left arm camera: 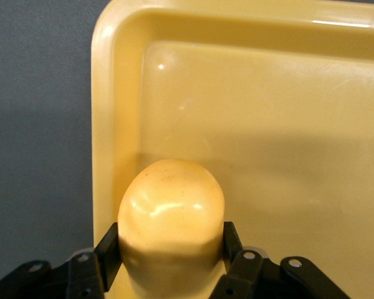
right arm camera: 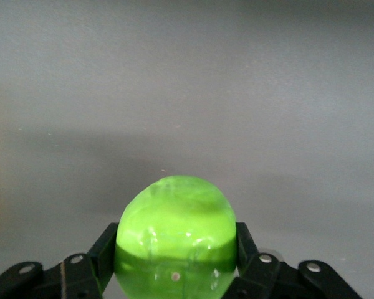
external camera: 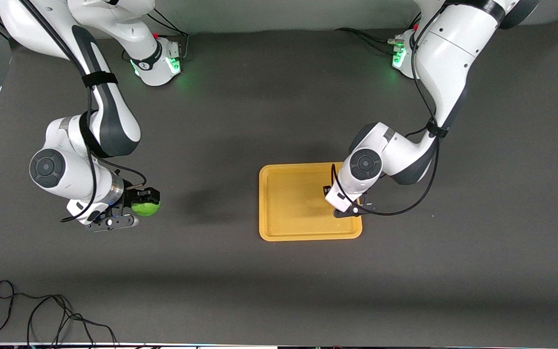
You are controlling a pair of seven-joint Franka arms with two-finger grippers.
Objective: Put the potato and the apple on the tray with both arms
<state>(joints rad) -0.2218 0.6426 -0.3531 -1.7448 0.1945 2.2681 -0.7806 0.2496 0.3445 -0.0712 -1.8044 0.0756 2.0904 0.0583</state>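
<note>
My left gripper (external camera: 346, 206) is opening to let go of the yellow-orange potato (left arm camera: 171, 212) over the yellow-orange tray (external camera: 288, 203), close to the rim at the left arm's end. In the front view the potato is hidden under the wrist. The left wrist view shows the black fingers (left arm camera: 107, 246) at both sides of the potato, with the tray floor (left arm camera: 268, 124) below. My right gripper (external camera: 144, 201) is shut on the bright-green apple (external camera: 146, 207) over bare table toward the right arm's end, well apart from the tray. The apple fills the right gripper (right arm camera: 176, 246) in the right wrist view.
The dark grey table mat (external camera: 240, 111) lies all round the tray. A loose black cable (external camera: 41, 315) lies at the table edge nearest the front camera, at the right arm's end. The arm bases (external camera: 160, 65) (external camera: 405, 55) stand along the edge farthest from the camera.
</note>
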